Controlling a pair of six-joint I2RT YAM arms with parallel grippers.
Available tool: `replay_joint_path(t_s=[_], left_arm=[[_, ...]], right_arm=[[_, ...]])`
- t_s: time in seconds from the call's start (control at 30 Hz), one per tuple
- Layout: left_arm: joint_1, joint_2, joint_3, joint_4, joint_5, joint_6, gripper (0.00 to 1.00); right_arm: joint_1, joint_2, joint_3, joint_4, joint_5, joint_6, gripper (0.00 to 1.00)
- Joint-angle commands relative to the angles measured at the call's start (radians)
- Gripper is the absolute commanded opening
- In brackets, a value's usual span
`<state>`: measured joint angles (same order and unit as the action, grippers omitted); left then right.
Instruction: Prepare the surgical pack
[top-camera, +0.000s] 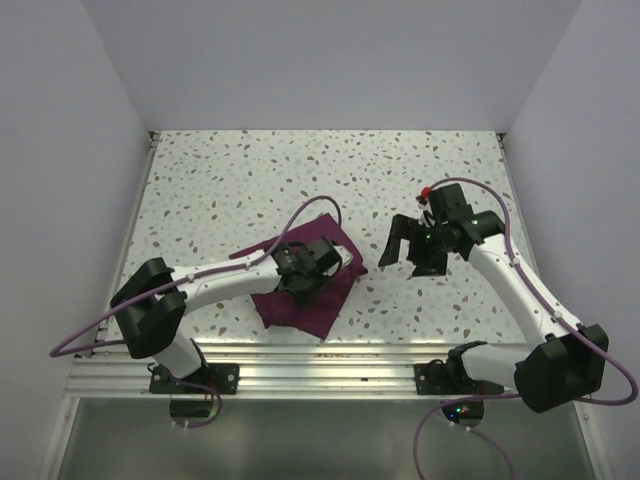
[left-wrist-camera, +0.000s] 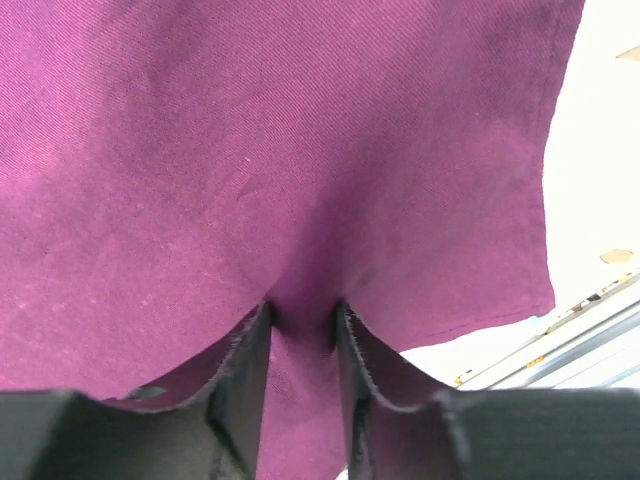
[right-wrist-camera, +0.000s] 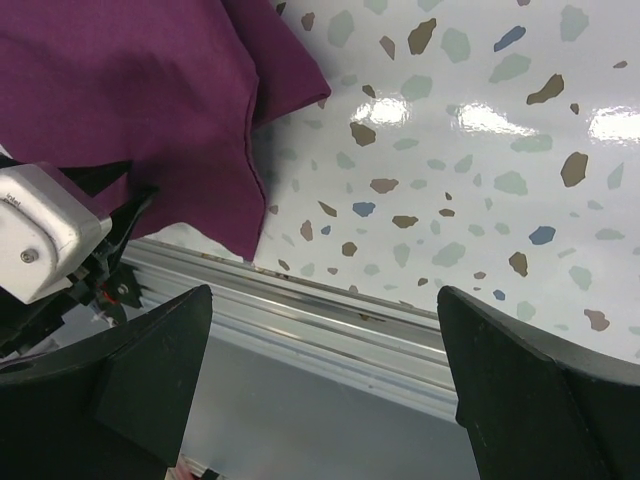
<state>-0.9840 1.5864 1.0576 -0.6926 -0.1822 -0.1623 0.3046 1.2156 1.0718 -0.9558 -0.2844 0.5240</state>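
Note:
The surgical pack shows as a folded deep-maroon cloth (top-camera: 312, 305) lying at the near middle-left of the table. My left gripper (top-camera: 300, 266) rests on top of it. In the left wrist view the left gripper (left-wrist-camera: 303, 325) is partly open and closing on the cloth (left-wrist-camera: 300, 150), with both fingers (left-wrist-camera: 245, 380) uncovered. My right gripper (top-camera: 405, 258) is open and empty, above the table just right of the cloth. In the right wrist view the right gripper (right-wrist-camera: 325, 295) is wide open and the cloth (right-wrist-camera: 150, 90) lies at upper left. The steel tray, instruments and white pads are hidden.
The speckled terrazzo table (top-camera: 300, 180) is walled at the back and both sides. An aluminium rail (top-camera: 330, 355) runs along the near edge; it also shows in the right wrist view (right-wrist-camera: 340, 330). The left arm's white wrist housing (right-wrist-camera: 40, 240) sits beside the cloth.

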Motion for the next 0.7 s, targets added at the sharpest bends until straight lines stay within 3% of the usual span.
replay_joint_path(t_s=[0.0, 0.23, 0.4, 0.67], left_arm=[[-0.001, 0.004, 0.005, 0.035, -0.019, 0.020, 0.33], [-0.001, 0.035, 0.059, 0.004, -0.054, 0.018, 0.23], [0.001, 0.046, 0.073, -0.005, -0.077, 0.021, 0.00], [0.010, 0.047, 0.154, -0.042, -0.088, 0.012, 0.00]], right_arm=[[0.002, -0.008, -0.001, 0.026, -0.038, 0.013, 0.99], [0.021, -0.001, -0.001, 0.028, -0.045, 0.008, 0.99], [0.036, -0.002, -0.010, 0.029, -0.048, 0.016, 0.99], [0.082, 0.005, -0.042, 0.107, -0.128, 0.100, 0.99]])
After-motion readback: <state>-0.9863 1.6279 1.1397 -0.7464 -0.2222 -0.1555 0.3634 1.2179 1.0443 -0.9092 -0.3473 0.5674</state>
